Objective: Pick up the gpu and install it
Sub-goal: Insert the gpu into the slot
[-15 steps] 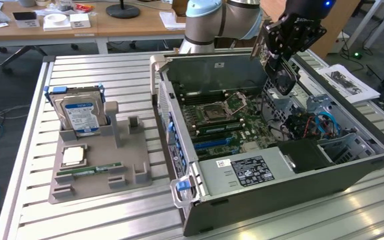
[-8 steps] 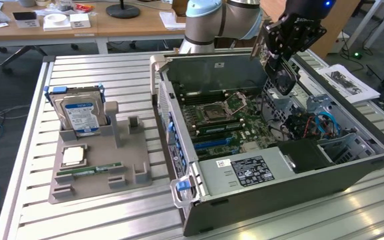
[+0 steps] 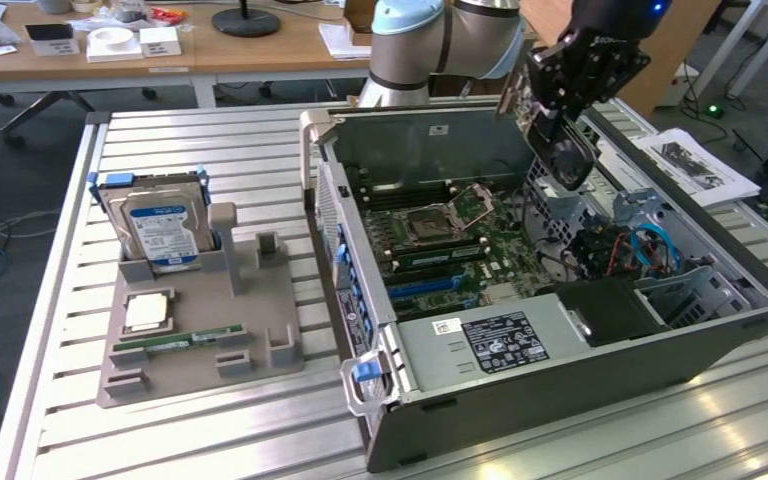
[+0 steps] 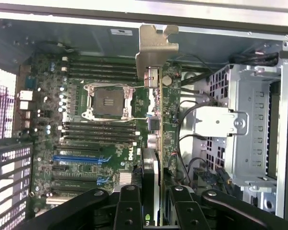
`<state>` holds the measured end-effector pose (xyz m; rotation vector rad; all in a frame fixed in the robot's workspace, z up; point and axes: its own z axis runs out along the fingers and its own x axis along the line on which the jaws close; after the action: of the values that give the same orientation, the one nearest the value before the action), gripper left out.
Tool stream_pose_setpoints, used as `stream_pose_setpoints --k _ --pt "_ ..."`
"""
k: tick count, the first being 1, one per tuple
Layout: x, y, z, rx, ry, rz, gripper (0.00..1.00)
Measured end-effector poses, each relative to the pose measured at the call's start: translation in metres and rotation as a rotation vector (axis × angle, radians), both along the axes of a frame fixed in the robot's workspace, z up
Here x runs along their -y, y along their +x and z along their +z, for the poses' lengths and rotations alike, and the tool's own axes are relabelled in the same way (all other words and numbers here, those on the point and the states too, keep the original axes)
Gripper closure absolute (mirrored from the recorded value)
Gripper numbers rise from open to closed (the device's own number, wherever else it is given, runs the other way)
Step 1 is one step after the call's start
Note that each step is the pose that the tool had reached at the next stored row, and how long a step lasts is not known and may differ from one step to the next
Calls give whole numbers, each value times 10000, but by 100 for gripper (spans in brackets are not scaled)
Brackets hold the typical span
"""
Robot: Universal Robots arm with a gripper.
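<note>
One gpu (image 3: 566,152) in gripper (image 3: 560,100) over motherboard (image 3: 458,235)

1. The black gripper (image 3: 568,100) clasps the gpu (image 3: 568,152), a green card with black cooler, tilted above the open grey metal computer case (image 3: 598,400).
2. A silver blue-labelled hard drive (image 3: 160,235) stands in a grey holder (image 3: 197,375) on the slatted metal worktop (image 3: 224,150).

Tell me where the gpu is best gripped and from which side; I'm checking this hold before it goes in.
Grip the gpu across its two flat faces at the upward long edge, coming from above. It hangs on edge over the open case, so its lower edge and silver bracket are free. The gripper holds it that way.
</note>
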<state>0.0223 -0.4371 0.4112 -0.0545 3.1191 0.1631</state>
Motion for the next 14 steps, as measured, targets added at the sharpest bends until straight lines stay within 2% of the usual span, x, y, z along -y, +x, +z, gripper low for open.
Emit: stream_pose_setpoints --k 14 --pt "0 0 -7 0 1 2450 73"
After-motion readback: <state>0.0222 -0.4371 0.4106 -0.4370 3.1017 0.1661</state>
